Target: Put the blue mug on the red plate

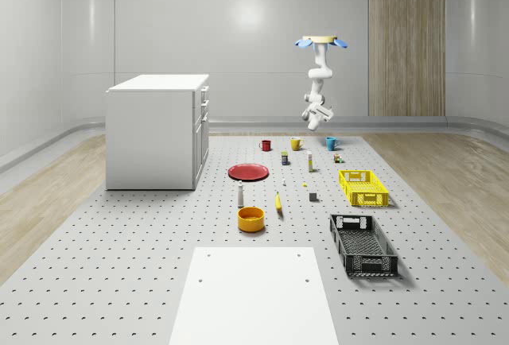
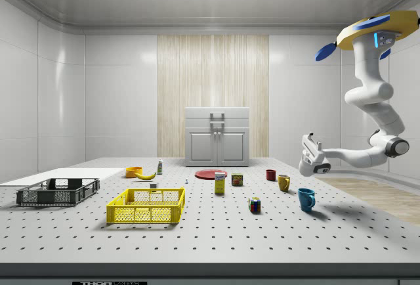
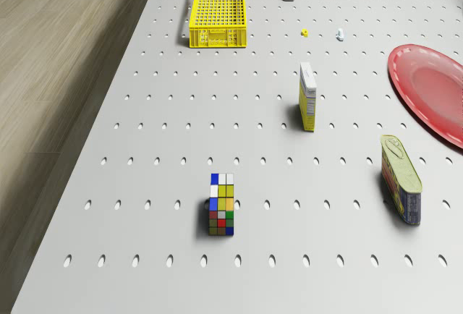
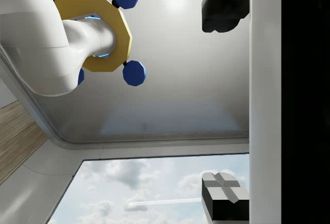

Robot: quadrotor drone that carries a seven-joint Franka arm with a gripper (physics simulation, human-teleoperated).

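Drone (image 1: 322, 41) hovering high, gripper (image 2: 308, 152) up in the air!

From the red plate (image 1: 249, 172) outward: we spot the blue mug (image 1: 331, 143) well apart, upright on the table (image 1: 119, 265), the gripper above it, fingers (image 4: 224, 198) spread apart, gripping nothing.

A simulated lab: perforated test table (image 1: 119, 265), bare panelled walls.

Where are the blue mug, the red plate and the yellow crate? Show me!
Blue ceramic mug (image 2: 306, 198): side view, on its body.
Round red plate (image 1: 249, 172): whole-scene view, on its middle.
Yellow plastic crate (image 3: 217, 9): drone view, on its mesh floor.
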